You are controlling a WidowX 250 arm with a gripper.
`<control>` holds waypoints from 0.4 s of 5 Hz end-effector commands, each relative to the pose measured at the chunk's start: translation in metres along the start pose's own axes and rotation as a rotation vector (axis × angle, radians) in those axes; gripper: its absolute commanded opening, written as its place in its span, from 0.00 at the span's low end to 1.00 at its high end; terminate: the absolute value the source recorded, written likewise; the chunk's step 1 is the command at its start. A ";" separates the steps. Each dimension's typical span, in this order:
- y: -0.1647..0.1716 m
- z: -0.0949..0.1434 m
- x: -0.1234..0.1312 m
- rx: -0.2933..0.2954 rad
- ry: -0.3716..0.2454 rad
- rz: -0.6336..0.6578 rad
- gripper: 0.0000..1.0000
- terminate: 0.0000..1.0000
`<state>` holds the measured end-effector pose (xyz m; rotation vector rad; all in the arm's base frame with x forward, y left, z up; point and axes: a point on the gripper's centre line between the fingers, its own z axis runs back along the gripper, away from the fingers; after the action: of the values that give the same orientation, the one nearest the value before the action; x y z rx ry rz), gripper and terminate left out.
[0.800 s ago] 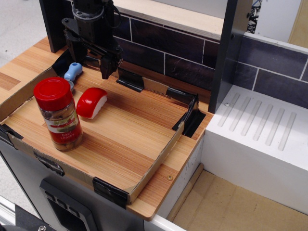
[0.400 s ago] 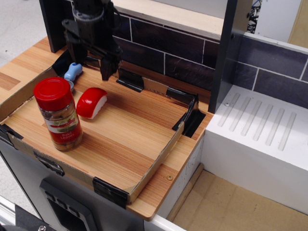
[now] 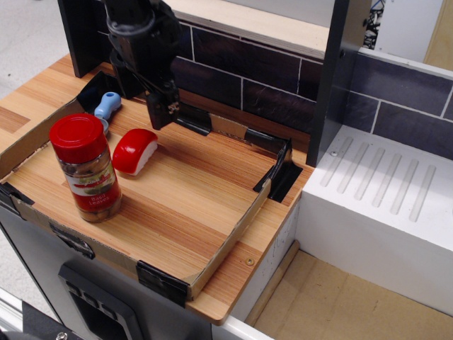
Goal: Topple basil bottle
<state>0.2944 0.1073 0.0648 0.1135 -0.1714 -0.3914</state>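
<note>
The basil bottle point(image 3: 86, 168) is a clear jar with a wide red lid and a red-and-white label. It stands upright at the front left of the cardboard-walled wooden tray point(image 3: 233, 230). My black gripper point(image 3: 145, 100) hangs above the tray's back left, behind and to the right of the bottle and well apart from it. Its fingers point(image 3: 161, 113) point down, look spread and hold nothing.
A red-and-white rounded sushi-like piece point(image 3: 134, 150) lies between the gripper and the bottle. A blue-handled tool point(image 3: 107, 105) lies at the back left corner. Black clips point(image 3: 192, 118) hold the tray walls. A dark post point(image 3: 338, 78) and a white ribbed drainer point(image 3: 386, 191) stand to the right.
The gripper has shifted a little toward the tray's front and turned, its lower finger now over the tray's back edge. The bottle and the sushi piece have not moved.
</note>
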 end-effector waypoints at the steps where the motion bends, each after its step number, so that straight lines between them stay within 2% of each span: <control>1: 0.002 0.040 -0.004 -0.009 0.033 -0.221 1.00 0.00; 2: -0.005 0.049 -0.014 -0.033 0.116 -0.303 1.00 0.00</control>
<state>0.2620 0.0973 0.0899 0.0792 0.0238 -0.6913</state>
